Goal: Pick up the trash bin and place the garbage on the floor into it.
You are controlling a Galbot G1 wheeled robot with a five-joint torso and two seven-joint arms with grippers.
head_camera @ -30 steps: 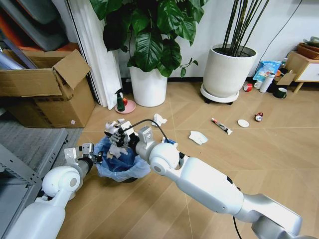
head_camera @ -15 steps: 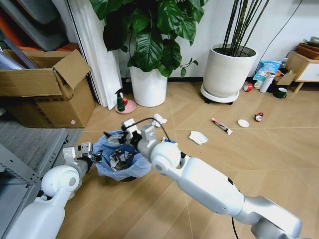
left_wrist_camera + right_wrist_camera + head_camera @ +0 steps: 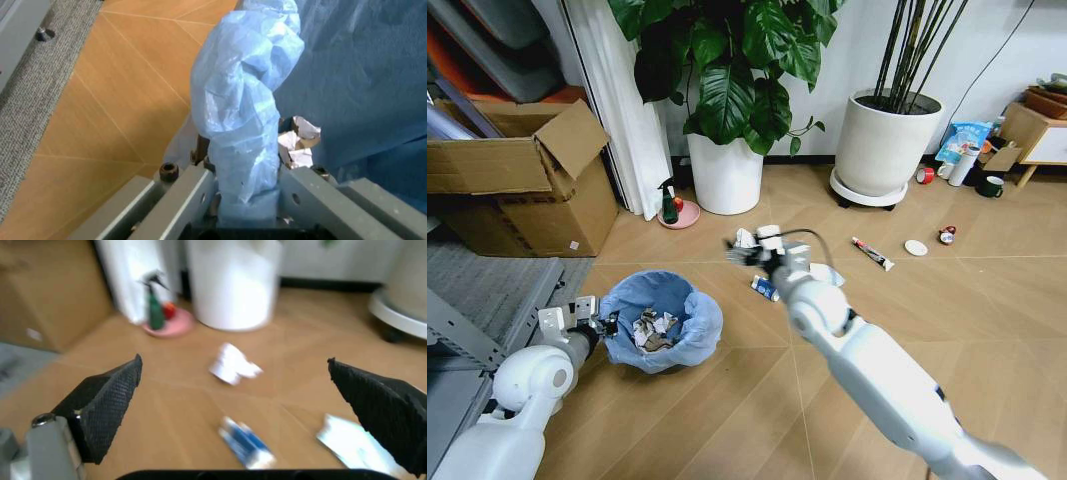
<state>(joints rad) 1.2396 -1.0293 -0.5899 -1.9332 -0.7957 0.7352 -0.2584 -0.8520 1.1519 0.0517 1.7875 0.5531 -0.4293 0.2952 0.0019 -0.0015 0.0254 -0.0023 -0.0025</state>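
The trash bin (image 3: 689,340), lined with a light-blue bag, stands on the floor (image 3: 727,420) at the left with crumpled paper (image 3: 655,328) inside. My left gripper (image 3: 595,323) is shut on its rim; in the left wrist view the bag's fold (image 3: 243,115) is pinched at that gripper (image 3: 247,200). My right gripper (image 3: 749,246) hangs open and empty above the floor, right of the bin. Below it lie a white paper wad (image 3: 233,365), a blue-white wrapper (image 3: 247,442) and a flat white paper (image 3: 353,442). Farther right lie a thin tube (image 3: 871,252), a white disc (image 3: 916,247) and a red-capped bottle (image 3: 945,236).
Two big white plant pots (image 3: 724,172) (image 3: 885,145) stand at the back, with a green spray bottle (image 3: 668,205) on a pink dish beside the nearer one. A cardboard box (image 3: 522,180) and a grey carpet strip (image 3: 487,285) lie to the left. Cups and a low table (image 3: 1037,135) sit far right.
My right gripper held a white wad over the bin, let it go inside, then swung out to the right over the floor litter. The left arm and bin shifted slightly down-left.
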